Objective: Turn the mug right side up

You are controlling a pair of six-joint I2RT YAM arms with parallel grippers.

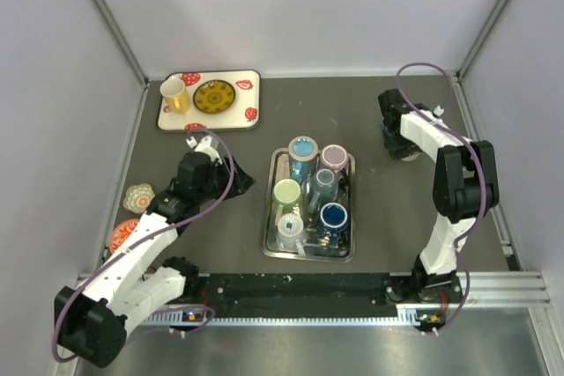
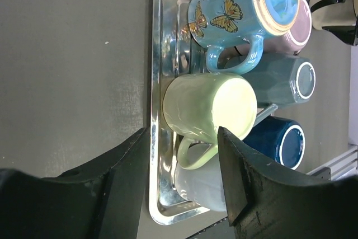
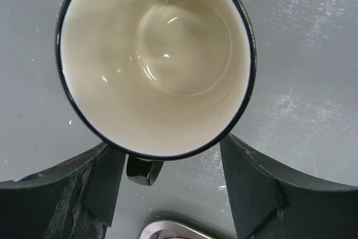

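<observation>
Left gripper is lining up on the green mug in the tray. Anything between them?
No object sits between the left gripper and the green mug; only the low rim of the tray crosses the path. The butterfly mug and a white mug crowd its sides, the white one by its handle.

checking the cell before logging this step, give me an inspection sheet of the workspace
surface: grey tabletop, no spills seen
job's things: black-rimmed cream mug upright, mouth up, on the tabletop; upside-down mugs crowd a steel tray
clutter: floral tray with yellow cup and yellow plate; orange dish at left edge
grippers: left gripper open, facing the steel tray; right gripper flanks the cream mug, grip unclear
cables: purple cables looped on both arms, no snag seen
surroundings: pale walls, aluminium rail at near edge
</observation>
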